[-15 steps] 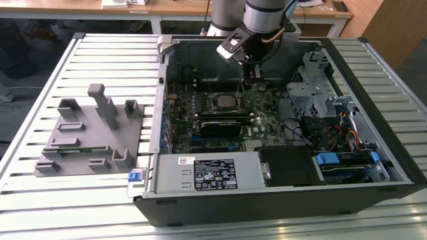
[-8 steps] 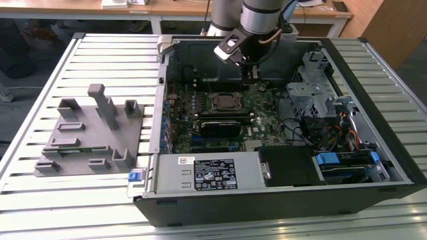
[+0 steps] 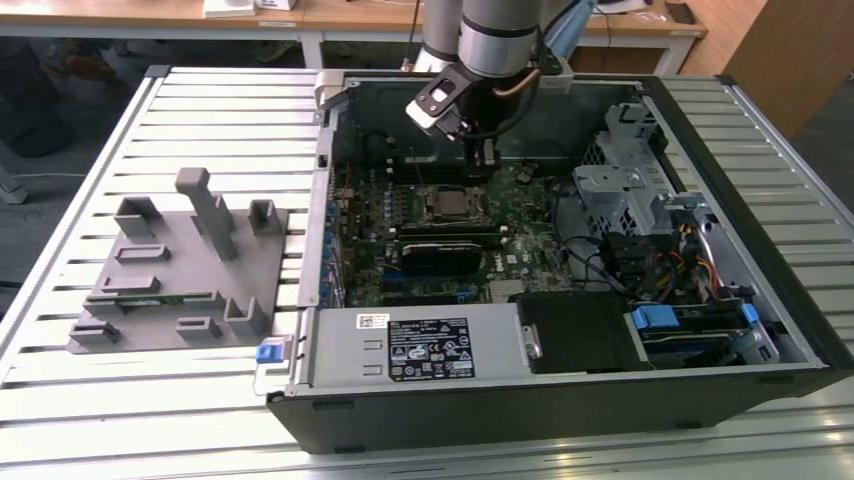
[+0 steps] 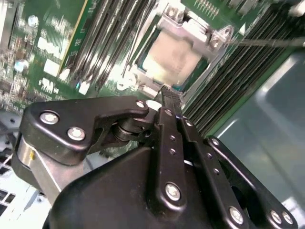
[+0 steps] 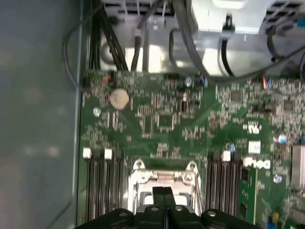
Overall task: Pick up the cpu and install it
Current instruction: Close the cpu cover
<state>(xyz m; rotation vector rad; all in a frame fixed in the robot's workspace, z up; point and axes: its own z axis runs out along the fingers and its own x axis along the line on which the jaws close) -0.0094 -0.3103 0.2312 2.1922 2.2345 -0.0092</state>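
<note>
The cpu (image 4: pixel 174 57), a pale silver square, lies inside the metal-rimmed socket frame (image 4: pixel 209 36) on the green motherboard (image 5: pixel 162 119). In the exterior view the cpu (image 3: pixel 446 206) sits mid-board in the open computer case. My gripper (image 3: pixel 483 155) hangs inside the case just above and behind the socket. Its two black fingers (image 4: pixel 167 112) are pressed together with nothing between them. In both wrist views the gripper's tips (image 5: pixel 164 192) are over the edge of the socket frame (image 5: pixel 138 177), a little apart from the chip.
A grey plastic fixture (image 3: pixel 174 270) stands on the slatted table at the exterior view's left. Inside the case are a black rectangular module (image 3: pixel 447 255), memory slots (image 5: pixel 102 191), a metal drive cage (image 3: pixel 627 190), loose cables (image 3: pixel 667 265) and a power supply (image 3: pixel 414 345).
</note>
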